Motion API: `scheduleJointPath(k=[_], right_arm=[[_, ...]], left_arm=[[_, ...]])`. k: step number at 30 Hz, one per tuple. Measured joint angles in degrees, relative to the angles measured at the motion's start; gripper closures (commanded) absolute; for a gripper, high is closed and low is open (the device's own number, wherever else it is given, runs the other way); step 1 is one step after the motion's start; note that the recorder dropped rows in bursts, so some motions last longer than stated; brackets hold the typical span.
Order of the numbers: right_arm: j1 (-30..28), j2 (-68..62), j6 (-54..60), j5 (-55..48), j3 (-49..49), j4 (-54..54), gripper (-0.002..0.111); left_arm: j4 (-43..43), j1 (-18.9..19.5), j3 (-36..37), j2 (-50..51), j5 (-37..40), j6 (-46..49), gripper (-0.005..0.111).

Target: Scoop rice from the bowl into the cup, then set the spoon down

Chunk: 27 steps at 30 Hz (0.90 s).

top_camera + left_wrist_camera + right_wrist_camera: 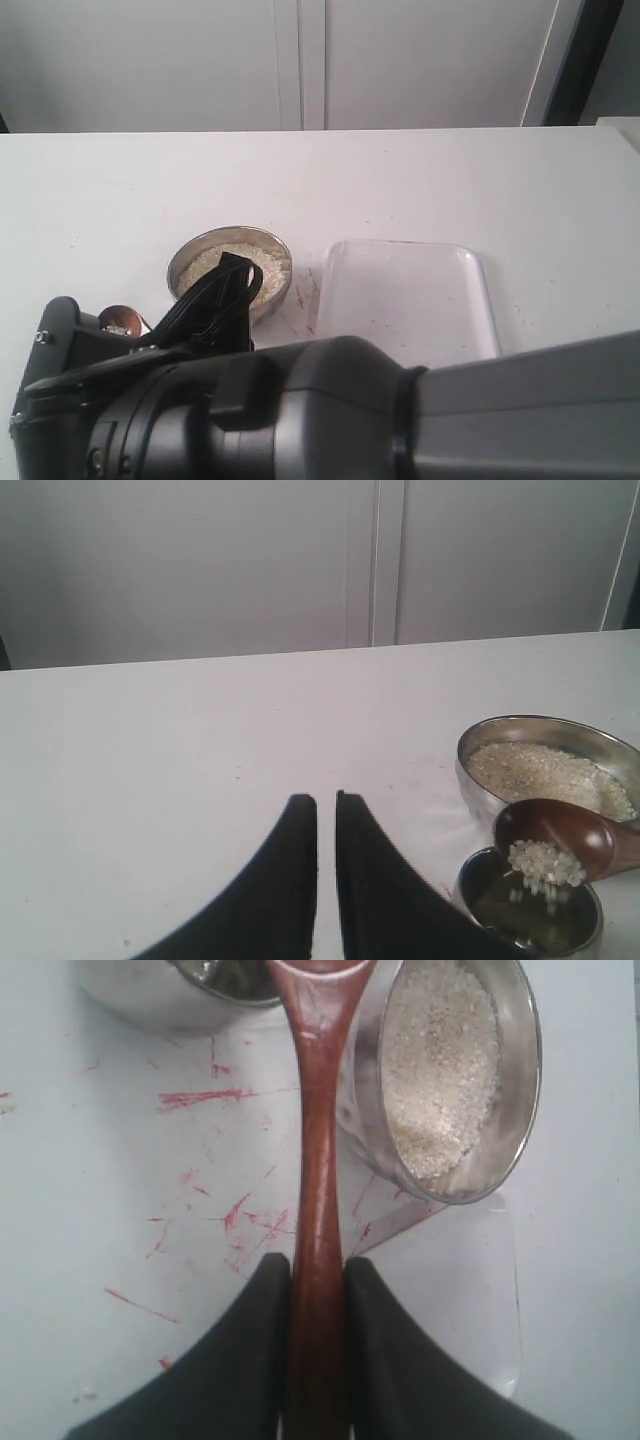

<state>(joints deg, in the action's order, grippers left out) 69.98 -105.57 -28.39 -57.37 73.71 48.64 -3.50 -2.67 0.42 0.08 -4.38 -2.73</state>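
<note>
My right gripper point(318, 1260) is shut on the handle of the wooden spoon point(318, 1150). The spoon head point(560, 835) is tipped over the steel cup point(498, 905), and rice grains point(543, 865) are spilling from it into the cup. Right beside the cup stands the steel bowl point(478, 795), holding a heap of rice point(545, 772). In the exterior view the right arm reaches across the front and hides the cup; the bowl point(272, 298) and the spoon head point(120, 320) still show. My left gripper point(326, 802) is slightly open and holds nothing, over bare table to the left of the cup.
A clear plastic tray point(410, 300) lies on the table to the right of the bowl. Red scratch marks point(205, 1095) cover the white tabletop around the bowl and cup. White cabinet doors point(300, 60) stand behind the table's far edge.
</note>
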Motion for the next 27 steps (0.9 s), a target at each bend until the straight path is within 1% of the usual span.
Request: scheduleJointPath(k=[5, 15, 27], right_arm=[[0.2, 0.0, 0.0, -2.5, 0.0, 1.2, 0.108], [0.2, 0.0, 0.2, -3.0, 0.0, 2.7, 0.108], [0.2, 0.0, 5.3, -3.2, 0.0, 3.0, 0.108]], left_arm=[[0.0, 0.0, 0.0, 0.0, 0.0, 0.0, 0.092], [0.0, 0.0, 0.0, 0.0, 0.0, 0.0, 0.092], [0.0, 0.0, 0.0, 0.0, 0.0, 0.0, 0.092]])
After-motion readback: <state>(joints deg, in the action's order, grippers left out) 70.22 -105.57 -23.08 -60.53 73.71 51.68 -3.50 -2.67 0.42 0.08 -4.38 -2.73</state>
